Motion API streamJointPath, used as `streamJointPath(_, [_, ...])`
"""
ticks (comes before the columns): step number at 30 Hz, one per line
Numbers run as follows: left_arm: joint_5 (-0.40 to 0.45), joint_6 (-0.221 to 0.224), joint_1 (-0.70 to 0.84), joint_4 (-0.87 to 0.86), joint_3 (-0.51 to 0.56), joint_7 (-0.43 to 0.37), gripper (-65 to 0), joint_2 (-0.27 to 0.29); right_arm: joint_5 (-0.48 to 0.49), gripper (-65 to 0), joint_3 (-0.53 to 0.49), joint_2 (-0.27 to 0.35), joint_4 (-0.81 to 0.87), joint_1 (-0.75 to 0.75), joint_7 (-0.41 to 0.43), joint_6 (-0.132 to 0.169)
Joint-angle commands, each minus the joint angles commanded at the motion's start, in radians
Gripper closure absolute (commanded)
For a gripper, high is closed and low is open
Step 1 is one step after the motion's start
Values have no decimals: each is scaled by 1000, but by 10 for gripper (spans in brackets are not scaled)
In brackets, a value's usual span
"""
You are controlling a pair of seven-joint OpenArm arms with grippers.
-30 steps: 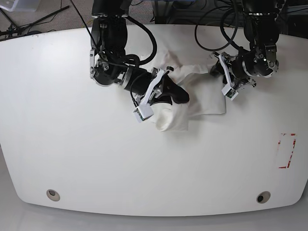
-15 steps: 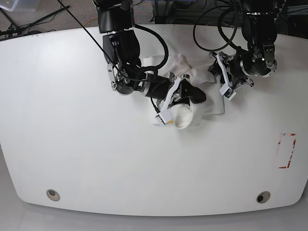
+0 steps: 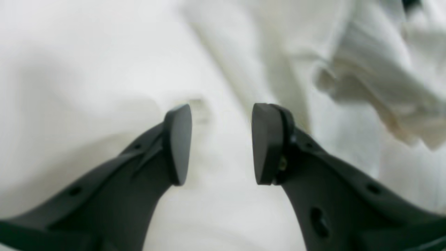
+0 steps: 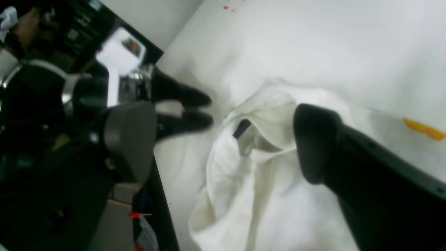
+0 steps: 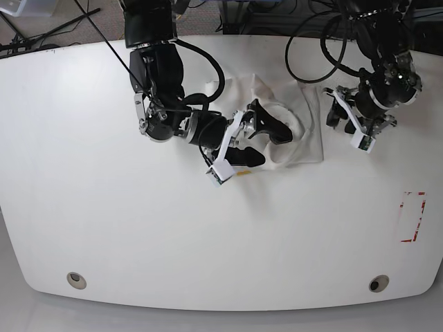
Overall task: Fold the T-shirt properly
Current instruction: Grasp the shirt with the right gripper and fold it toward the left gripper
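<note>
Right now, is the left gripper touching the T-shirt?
Apart. The base view shows bare table between the left gripper and the T-shirt's nearest edge.

A white desk [image 5: 173, 242] with rounded near corners is filling most of the base view and carrying the T-shirt [image 5: 310, 142], which is lying bunched between the desk's centre and its 12 o'clock edge. A yellow-orange patch of print is showing at the shirt's 7 o'clock edge. A broken red rectangular outline [image 5: 413, 216] is marking the surface toward 4 o'clock. Round fittings are sitting near the corners, one [image 5: 76, 280] at 7 o'clock, the other [image 5: 378, 283] at 5 o'clock.
</note>
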Motion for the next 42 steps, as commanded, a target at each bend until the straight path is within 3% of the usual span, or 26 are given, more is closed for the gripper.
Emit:
streamJointPath(4, [0, 0, 5, 9, -133, 0, -257, -3, 0, -442, 0, 69, 21, -63, 0, 0])
streamJointPath(6, [2, 0, 8, 9, -195, 0, -257, -37, 0, -401, -2, 92, 20, -104, 0, 0])
streamJointPath(11, [2, 0, 43, 6, -236, 2, -257, -109, -14, -331, -52, 101, 11, -164, -2, 0])
streamJointPath(14, [2, 0, 57, 8, -245, 2, -257, -123, -89, -304, -135, 117, 2, -143, 5, 0])
streamJointPath(21, [2, 0, 81, 12, -244, 2, -257, -163, -199, -290, -186, 48, -117, -5, 0, 0])
streamJointPath(28, [9, 0, 83, 9, -245, 2, -257, -163, -227, -290, -195, 35, -226, 123, 0, 0])
streamJointPath(32, [9, 0, 106, 12, -245, 2, -257, -163, -256, -290, -244, -12, -250, 167, 0, 0])
streamJointPath(37, [9, 0, 115, 12, -245, 2, -257, -163, -313, -290, -287, -114, -399, 252, 11, 0])
streamJointPath(40, [8, 0, 132, 14, -244, 2, -257, -164, -364, -290, -290, -172, -503, 305, 54, 0])
streamJointPath(42, [6, 0, 135, 15, -244, 2, -257, -164, -361, -292, -305, -172, -545, 339, 86, 0])
